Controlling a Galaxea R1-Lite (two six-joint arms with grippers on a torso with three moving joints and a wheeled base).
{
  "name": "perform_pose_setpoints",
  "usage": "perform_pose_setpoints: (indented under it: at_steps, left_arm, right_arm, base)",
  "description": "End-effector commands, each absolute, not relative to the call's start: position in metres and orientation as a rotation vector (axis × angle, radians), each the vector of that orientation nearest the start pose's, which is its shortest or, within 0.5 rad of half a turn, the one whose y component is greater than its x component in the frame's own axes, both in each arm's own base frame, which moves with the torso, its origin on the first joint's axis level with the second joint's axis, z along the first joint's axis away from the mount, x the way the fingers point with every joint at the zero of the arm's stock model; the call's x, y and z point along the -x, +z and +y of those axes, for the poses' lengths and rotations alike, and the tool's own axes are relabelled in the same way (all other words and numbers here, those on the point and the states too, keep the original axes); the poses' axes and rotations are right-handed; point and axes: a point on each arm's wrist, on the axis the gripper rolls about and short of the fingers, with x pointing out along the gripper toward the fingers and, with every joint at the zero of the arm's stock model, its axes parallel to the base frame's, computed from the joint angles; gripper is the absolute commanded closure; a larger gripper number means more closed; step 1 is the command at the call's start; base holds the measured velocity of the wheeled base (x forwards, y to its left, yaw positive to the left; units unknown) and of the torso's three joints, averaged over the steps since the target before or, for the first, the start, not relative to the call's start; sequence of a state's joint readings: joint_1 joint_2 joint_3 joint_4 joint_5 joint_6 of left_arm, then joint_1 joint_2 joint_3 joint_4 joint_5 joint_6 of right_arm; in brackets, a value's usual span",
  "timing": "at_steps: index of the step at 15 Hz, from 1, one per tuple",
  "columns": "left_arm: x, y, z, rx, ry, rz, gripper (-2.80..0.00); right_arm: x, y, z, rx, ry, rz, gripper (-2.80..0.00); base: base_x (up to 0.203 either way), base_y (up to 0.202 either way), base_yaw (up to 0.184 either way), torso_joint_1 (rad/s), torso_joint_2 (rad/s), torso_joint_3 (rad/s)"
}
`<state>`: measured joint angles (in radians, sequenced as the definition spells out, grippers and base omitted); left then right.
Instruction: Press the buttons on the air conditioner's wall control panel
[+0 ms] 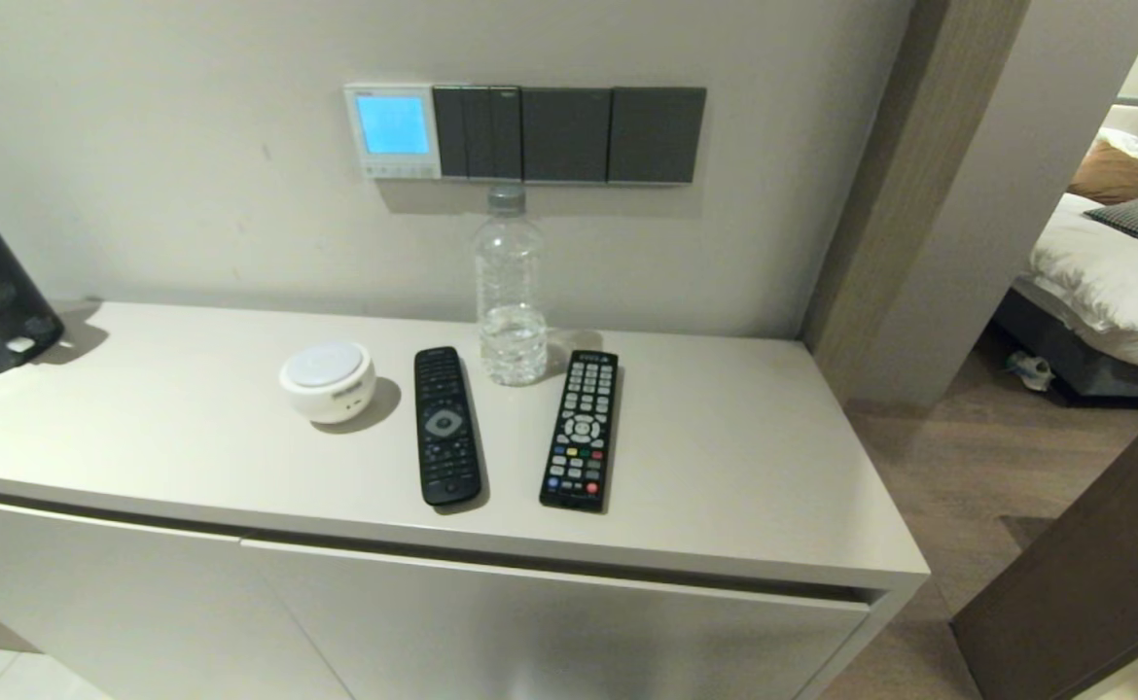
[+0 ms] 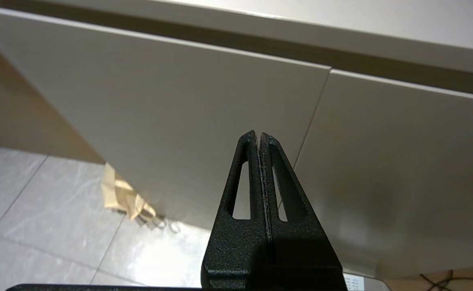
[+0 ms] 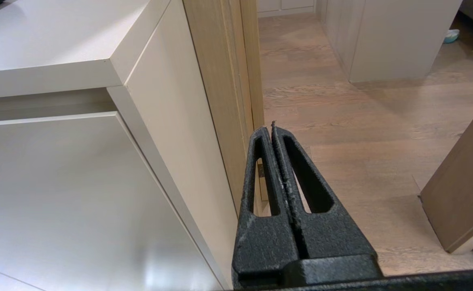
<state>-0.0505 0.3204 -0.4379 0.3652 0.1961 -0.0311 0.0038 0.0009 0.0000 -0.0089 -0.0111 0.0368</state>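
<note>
Wall control panel (image 1: 393,131) lit blue, buttons (image 1: 396,170) along its bottom edge, untouched.
Far above both grippers: left gripper (image 2: 259,135) pressed shut, empty, low before cabinet doors (image 2: 180,113); right gripper (image 3: 269,128) likewise closed on nothing, beside cabinet corner (image 3: 111,64).

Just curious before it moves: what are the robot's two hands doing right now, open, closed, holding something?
Left hand: closed, holding nothing, low by the cabinet front.
Right hand: closed, holding nothing, low by the cabinet's corner.
</note>
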Motion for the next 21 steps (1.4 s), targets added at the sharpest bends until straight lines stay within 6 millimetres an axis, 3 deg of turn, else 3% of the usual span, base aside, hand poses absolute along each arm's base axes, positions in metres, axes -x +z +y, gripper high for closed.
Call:
perform_pose_setpoints:
  at_steps: [1,3,8,15,21]
  left_arm:
    - [0.018,0.152,0.004,0.006,0.215,0.292,0.0]
    - [0.02,0.135,0.003,0.007,0.214,0.297,0.0]
    - [0.012,0.096,0.0,-0.013,0.025,0.216,0.0]
    - [0.027,0.082,-0.002,-0.036,-0.052,0.025,0.0]
    - [0.023,0.078,-0.001,-0.13,-0.032,-0.012,0.0]
  right_arm:
    - [0.023,0.076,0.0,-0.037,-0.006,-0.006,0.0]
    - [0.023,0.076,0.0,-0.037,-0.007,-0.006,0.0]
    - [0.023,0.076,0.0,-0.037,-0.006,-0.006,0.0]
    - [0.023,0.076,0.0,-0.037,-0.007,-0.006,0.0]
    - [0.023,0.076,0.0,-0.037,-0.007,-0.006,0.0]
  base:
    - [0.0,0.0,0.0,0.0,0.0,0.0]
    - [0.0,0.0,0.0,0.0,0.0,0.0]
    - [0.0,0.0,0.0,0.0,0.0,0.0]
    - [0.0,0.0,0.0,0.0,0.0,0.0]
    - [0.0,0.0,0.0,0.0,0.0,0.0]
